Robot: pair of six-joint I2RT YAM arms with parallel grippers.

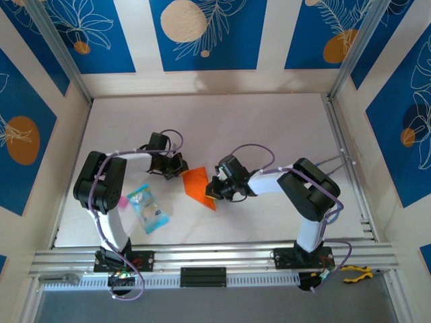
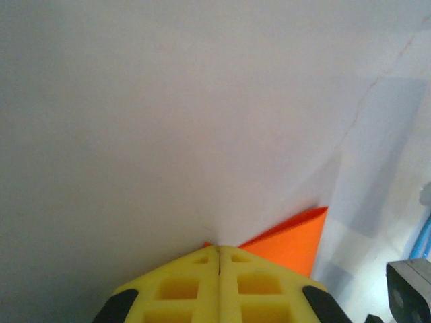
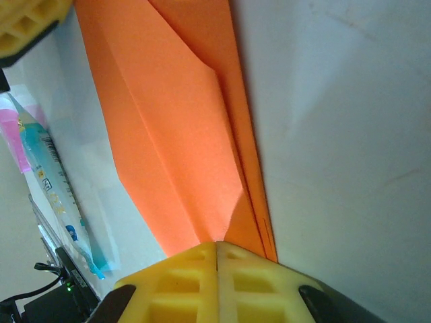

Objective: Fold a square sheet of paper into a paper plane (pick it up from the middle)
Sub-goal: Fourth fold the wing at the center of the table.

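Observation:
The orange square sheet of paper (image 1: 197,186) lies folded into a long pointed shape on the white table, between my two grippers. Its layered flaps and long creases show in the right wrist view (image 3: 182,134). My left gripper (image 1: 180,169) is shut, its yellow tips (image 2: 219,247) pinching the paper's upper left corner (image 2: 291,243). At the pointed lower right end, my right gripper (image 1: 212,191) is also shut, with its tips (image 3: 217,243) set down on the paper where the flaps meet. My right gripper has no paper visibly between its fingers.
A small blue and clear plastic packet (image 1: 148,207) lies on the table left of the paper, also seen at the left edge of the right wrist view (image 3: 47,182). Yellow pliers (image 1: 357,272) sit by the right arm's base. Patterned walls enclose the table.

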